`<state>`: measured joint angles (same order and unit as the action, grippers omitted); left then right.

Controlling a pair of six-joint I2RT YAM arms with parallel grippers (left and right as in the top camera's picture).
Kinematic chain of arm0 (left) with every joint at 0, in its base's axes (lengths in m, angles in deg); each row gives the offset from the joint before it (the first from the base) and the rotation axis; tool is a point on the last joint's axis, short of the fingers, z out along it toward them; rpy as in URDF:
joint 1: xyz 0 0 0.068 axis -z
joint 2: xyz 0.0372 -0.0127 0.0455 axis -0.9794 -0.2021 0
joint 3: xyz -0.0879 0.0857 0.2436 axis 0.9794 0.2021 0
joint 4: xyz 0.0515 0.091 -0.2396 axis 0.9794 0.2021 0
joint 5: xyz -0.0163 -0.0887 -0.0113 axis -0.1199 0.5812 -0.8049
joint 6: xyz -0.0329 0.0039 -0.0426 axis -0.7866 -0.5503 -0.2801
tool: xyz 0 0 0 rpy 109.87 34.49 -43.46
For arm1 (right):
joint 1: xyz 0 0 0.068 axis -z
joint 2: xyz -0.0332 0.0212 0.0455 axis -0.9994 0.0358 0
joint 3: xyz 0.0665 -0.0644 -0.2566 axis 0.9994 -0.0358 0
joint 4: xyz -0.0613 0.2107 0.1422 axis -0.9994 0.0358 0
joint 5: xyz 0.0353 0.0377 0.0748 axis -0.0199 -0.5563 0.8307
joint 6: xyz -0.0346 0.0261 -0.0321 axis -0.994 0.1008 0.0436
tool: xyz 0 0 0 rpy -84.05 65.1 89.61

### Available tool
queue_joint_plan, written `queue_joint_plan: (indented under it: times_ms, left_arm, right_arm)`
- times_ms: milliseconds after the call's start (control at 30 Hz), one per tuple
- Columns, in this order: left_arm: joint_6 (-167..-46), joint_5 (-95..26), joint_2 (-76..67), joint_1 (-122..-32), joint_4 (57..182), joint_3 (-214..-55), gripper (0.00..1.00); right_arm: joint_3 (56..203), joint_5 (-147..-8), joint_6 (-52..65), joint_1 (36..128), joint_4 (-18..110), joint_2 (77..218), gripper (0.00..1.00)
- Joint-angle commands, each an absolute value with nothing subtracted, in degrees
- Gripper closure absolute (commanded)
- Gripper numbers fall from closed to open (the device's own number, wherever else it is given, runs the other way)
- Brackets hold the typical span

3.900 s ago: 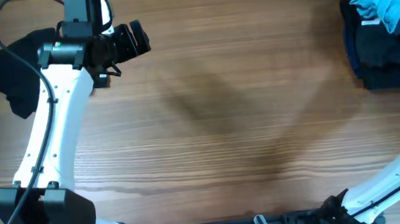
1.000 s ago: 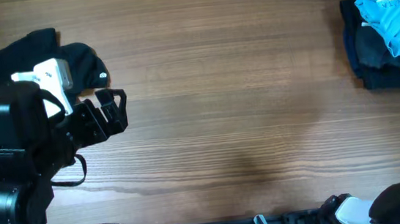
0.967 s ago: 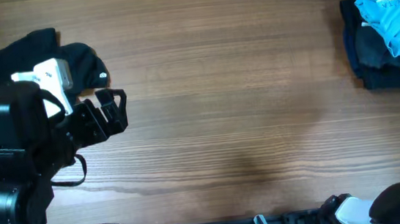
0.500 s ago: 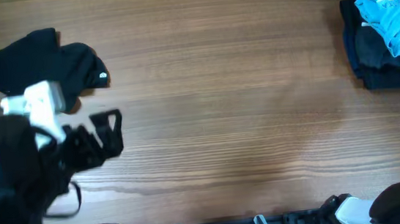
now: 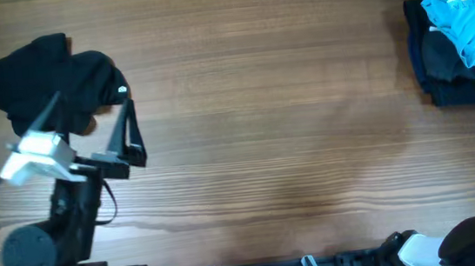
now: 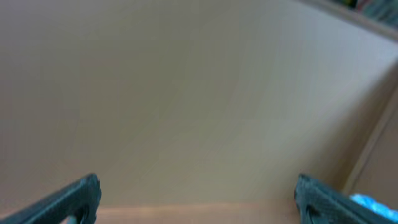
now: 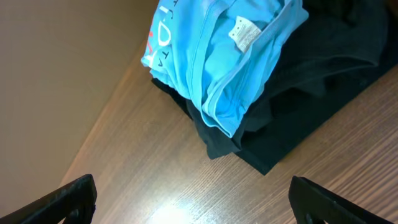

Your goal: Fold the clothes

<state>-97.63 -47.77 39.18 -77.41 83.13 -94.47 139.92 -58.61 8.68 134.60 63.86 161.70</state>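
Clothes [image 5: 468,13], one light blue shirt, lie crumpled at 2 o'clock on the table [image 5: 261,104], on top of a dark pile [image 5: 452,73]. A black garment [image 5: 40,78] sits at 10 o'clock. Both the right end effector [image 7: 193,199] and the left end effector [image 6: 199,208] are open and empty. To do this well, I would pinch only the blue edge, then drag it toward the middle.

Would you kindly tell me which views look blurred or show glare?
Overhead view: the left arm is blurred by motion, but sharp and evenly lit across the brown wooden table. Left wrist view: soft and out of focus, even around the left gripper. Right wrist view: the light blue cotton shirt is crisp; a bright glare patch sits on the wood near the bottom edge.
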Motion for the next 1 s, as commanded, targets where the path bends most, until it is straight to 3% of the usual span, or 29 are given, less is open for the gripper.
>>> queue_joint_plan:
  times_ms: [0,233,667,833,967]
  left_arm:
    - [-96.26,-45.8,46.44,-77.87,77.42,-82.13,0.0]
    - [-96.28,-45.78,56.84,-78.59,75.46,-67.2,0.0]
    - [-96.26,-45.78,64.25,-78.88,76.37,-55.26,0.0]
    - [-96.24,-47.02,64.82,-78.88,88.85,-54.91,0.0]
    - [-96.26,-47.28,65.26,-78.88,88.64,-54.91,0.0]
  right_arm:
    - [140.13,-59.22,7.72,134.41,63.84,162.31,0.0]
    - [140.13,-59.22,7.74,134.41,63.84,162.31,0.0]
    - [140.13,-59.22,7.74,134.41,63.84,162.31,0.0]
    - [140.13,-59.22,7.74,134.41,63.84,162.31,0.0]
    - [140.13,-59.22,7.72,134.41,63.84,162.31,0.0]
